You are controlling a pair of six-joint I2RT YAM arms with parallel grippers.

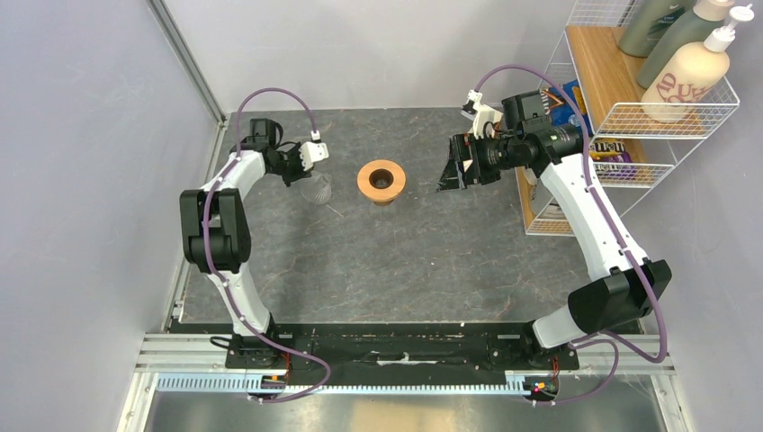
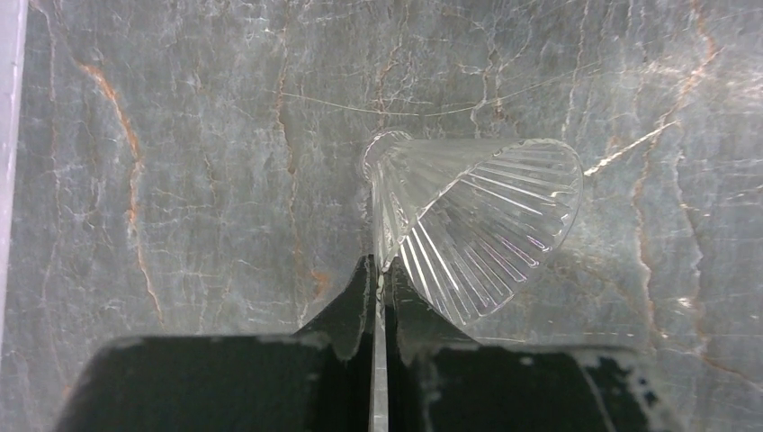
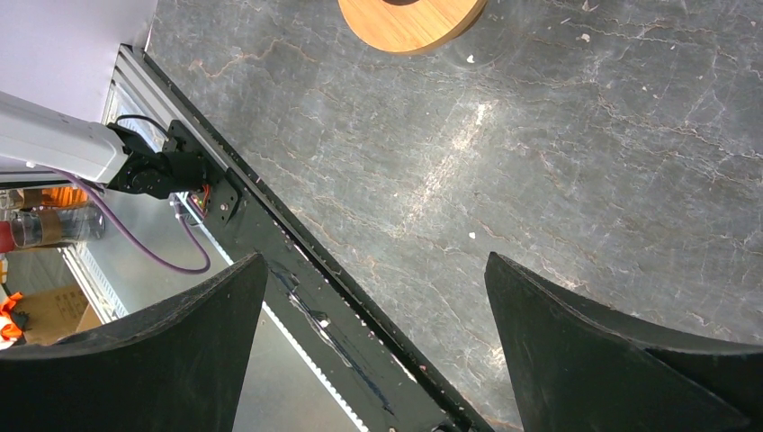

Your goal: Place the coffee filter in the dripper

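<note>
At 10 o'clock on the table (image 1: 405,270), my left gripper (image 2: 378,274) is pinched tight on a thin edge of the coffee filter's ribbed glass cone (image 2: 477,225), which is tipped on its side, mouth toward 3 o'clock in the wrist view. That's my worry: slick glass and a narrow bite, so it may twist or slip out and roll. The dripper's wooden ring (image 1: 381,180) sits apart at 12 o'clock, and a crooked approach could knock the ring instead of seating the cone. My right gripper (image 3: 375,270), at 2 o'clock, is spread wide and holds nothing. The coffee filter is in my left gripper, but placing it may stall.
</note>
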